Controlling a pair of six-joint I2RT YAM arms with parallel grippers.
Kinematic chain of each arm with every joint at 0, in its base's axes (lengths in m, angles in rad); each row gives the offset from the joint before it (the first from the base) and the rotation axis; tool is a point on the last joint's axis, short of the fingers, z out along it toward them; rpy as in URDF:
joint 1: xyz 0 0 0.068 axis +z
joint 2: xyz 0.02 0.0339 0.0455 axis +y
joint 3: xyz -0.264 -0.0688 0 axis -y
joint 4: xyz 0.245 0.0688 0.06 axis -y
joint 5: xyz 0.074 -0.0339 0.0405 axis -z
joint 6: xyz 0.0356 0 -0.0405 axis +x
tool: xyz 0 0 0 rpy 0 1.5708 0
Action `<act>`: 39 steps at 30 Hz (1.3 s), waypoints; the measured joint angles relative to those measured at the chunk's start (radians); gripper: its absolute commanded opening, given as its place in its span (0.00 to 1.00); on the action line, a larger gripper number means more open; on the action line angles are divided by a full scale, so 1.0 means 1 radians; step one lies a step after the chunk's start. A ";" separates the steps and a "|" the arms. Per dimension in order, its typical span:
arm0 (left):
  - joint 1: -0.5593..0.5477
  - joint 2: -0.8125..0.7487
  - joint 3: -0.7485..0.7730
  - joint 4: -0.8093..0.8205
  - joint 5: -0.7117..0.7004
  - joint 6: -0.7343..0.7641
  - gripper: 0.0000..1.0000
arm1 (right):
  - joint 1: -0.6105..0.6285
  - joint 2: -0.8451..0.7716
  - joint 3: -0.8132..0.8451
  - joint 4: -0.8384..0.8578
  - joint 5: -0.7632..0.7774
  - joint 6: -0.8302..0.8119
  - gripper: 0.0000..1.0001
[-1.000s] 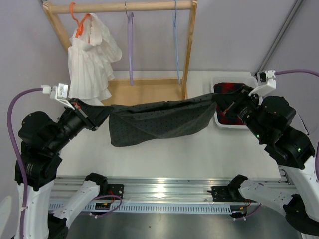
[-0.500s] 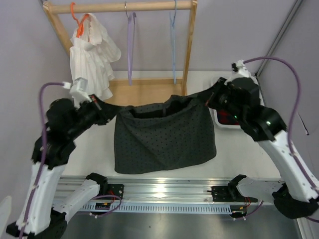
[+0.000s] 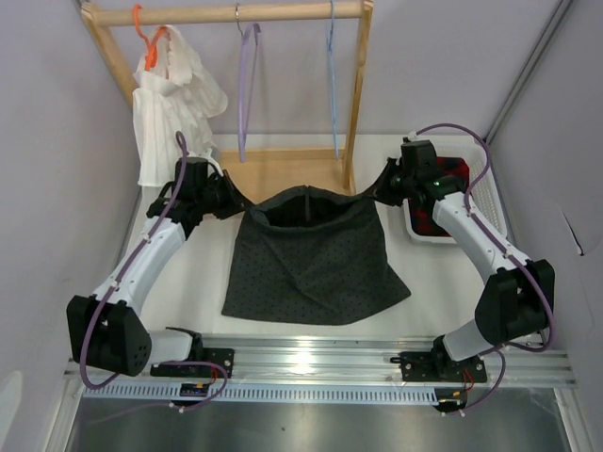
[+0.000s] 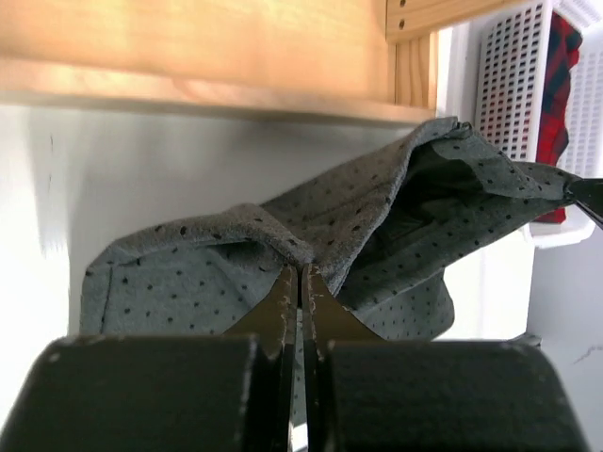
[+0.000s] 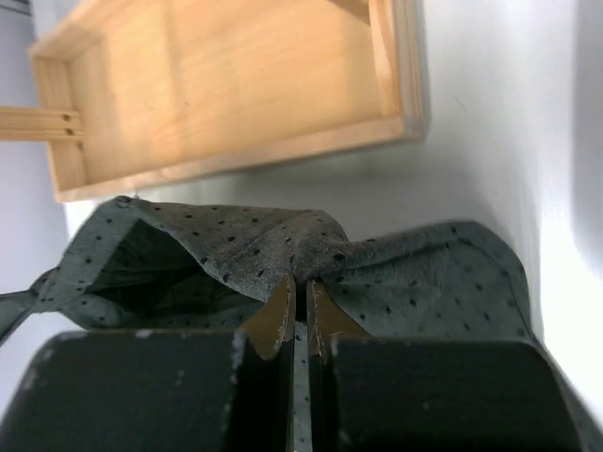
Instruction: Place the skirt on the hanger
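Note:
The skirt (image 3: 316,264), dark grey with fine dots, hangs between both arms with its waist opening gaping upward and its hem lying on the table. My left gripper (image 3: 236,200) is shut on the waistband's left corner (image 4: 283,247). My right gripper (image 3: 380,191) is shut on the right corner (image 5: 311,254). The hanger (image 3: 332,85), thin light-blue wire, hangs from the wooden rail (image 3: 236,13) at the back, right of centre, well above the skirt.
A purple hanger (image 3: 245,85) and an orange hanger (image 3: 143,38) carrying a white pleated garment (image 3: 174,104) share the rail. The rack's wooden base tray (image 3: 273,172) lies just behind the skirt. A white basket (image 3: 476,202) with red-and-black plaid cloth stands at the right.
Both arms have reached forward and closer together toward the rack. The skirt went from a stretched horizontal band to hanging with its waist open and its hem on the table.

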 measured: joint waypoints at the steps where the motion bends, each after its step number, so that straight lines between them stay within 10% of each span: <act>1: 0.009 0.006 0.000 0.011 0.008 0.005 0.00 | -0.010 0.008 0.000 0.015 -0.018 0.000 0.00; 25: 0.239 0.104 -0.034 0.186 0.377 -0.022 0.00 | -0.078 0.067 0.023 0.117 -0.162 -0.034 0.00; 39: 0.241 -0.315 -0.505 0.127 0.389 -0.037 0.01 | 0.025 -0.417 -0.542 0.095 -0.099 0.049 0.00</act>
